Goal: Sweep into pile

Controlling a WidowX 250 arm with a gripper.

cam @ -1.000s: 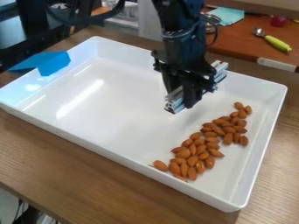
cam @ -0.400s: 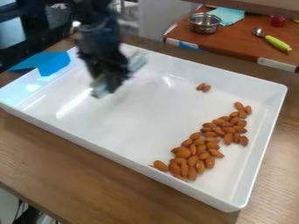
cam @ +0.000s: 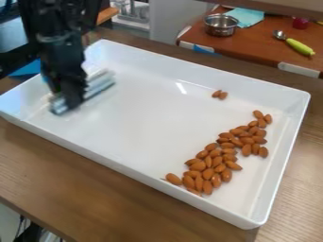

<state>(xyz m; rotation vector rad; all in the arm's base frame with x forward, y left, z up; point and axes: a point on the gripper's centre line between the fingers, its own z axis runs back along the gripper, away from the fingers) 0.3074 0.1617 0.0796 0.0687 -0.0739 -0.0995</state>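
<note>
Hanging down over the tray (cam: 189, 72), gripper (cam: 71, 97) clamped around a silvery bar (cam: 99, 83).

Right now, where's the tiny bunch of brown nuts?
In the camera view, the small cluster of brown almonds sits upper right in the white rectangular tray, near its far wall, above the big almond pile.

At ten o'clock, we get mostly blur.
The gripper (cam: 71, 97) and its metal bar (cam: 99, 84) smear, the bar's middle hidden from us; the arm (cam: 58, 40) covers part of the blue sheet (cam: 26, 70) and leaves the top edge at eleven. Between one and two, we can't identify the small red thing (cam: 300, 23).
</note>
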